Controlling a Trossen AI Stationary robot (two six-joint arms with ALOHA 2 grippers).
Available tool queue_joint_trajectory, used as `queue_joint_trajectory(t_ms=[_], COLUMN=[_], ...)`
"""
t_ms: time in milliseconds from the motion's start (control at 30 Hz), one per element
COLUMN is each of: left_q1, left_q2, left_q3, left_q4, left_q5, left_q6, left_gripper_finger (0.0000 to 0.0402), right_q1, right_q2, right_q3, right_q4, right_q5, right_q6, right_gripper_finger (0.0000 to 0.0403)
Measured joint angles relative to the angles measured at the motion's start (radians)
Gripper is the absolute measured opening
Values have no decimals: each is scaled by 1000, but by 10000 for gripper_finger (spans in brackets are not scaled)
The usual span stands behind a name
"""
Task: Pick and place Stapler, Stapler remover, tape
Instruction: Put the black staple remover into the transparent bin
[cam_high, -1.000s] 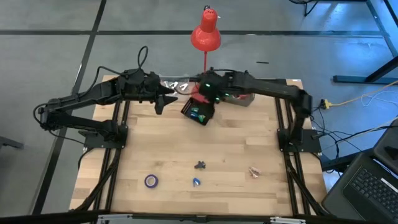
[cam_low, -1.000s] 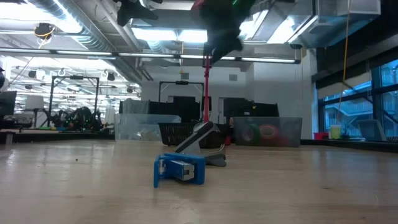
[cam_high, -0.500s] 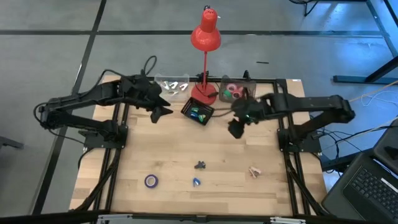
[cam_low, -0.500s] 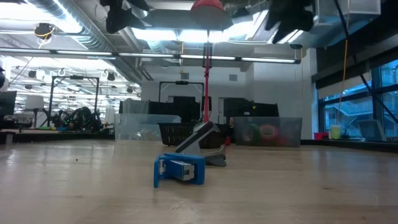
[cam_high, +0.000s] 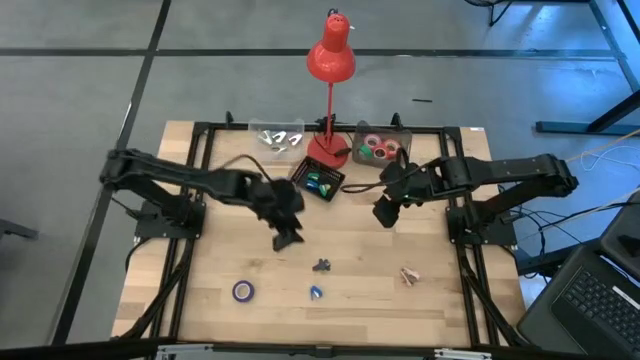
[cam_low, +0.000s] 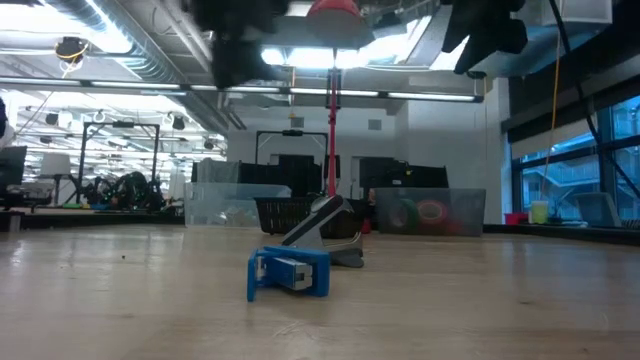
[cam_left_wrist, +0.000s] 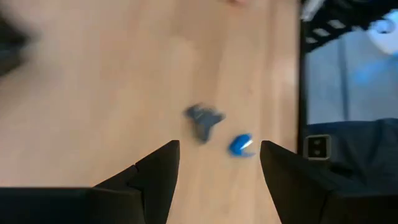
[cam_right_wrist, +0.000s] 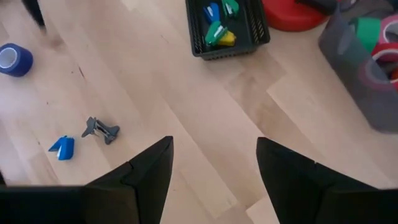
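- Tape first: nearest you on the table lies a purple-blue tape roll, flat on the wood toward the left.
- Just right of it you have a small blue stapler, and a little farther back a dark grey staple remover; neither touches the other.
- Off to the right, on the same near band, sits a small pinkish piece that you cannot identify.
- Your left claw hangs above the middle of the table, fingers spread and holding nothing; its wrist view looks down on the staple remover and the blue stapler between the fingers.
- Your right claw hovers right of centre, also spread wide and carrying nothing.
- Behind both claws, a black mesh basket holds small green, blue and yellow pieces.
- Beside it stands the red lamp on its round base.
- At the far edge, a clear bin holds red, pink and green tape rolls, and another clear tray sits left of the lamp.
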Motion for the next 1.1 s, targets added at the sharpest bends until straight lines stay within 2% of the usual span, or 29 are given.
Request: queue_joint_trajectory(t_ms=[167,267,767,967,1100], left_q1=[-34,-33,-33,-39,-39], left_q2=[150,226,462,523,523], left_q3=[0,0,0,0,0], left_q4=[228,309,453,475,470], left_q5=[96,126,173,231,219], left_q6=[-23,-56,-103,-140,-149], left_gripper_finger=[221,221,221,221,194], right_q1=[42,61,84,84,84], right_q2=[-30,-50,-118,-127,-126], right_q3=[0,0,0,1,1], right_q4=[-3,-3,-4,-28,-55], right_q5=[48,58,104,104,104], right_q6=[-19,-8,-53,-72,-80], right_gripper_finger=[231,231,231,231,231])
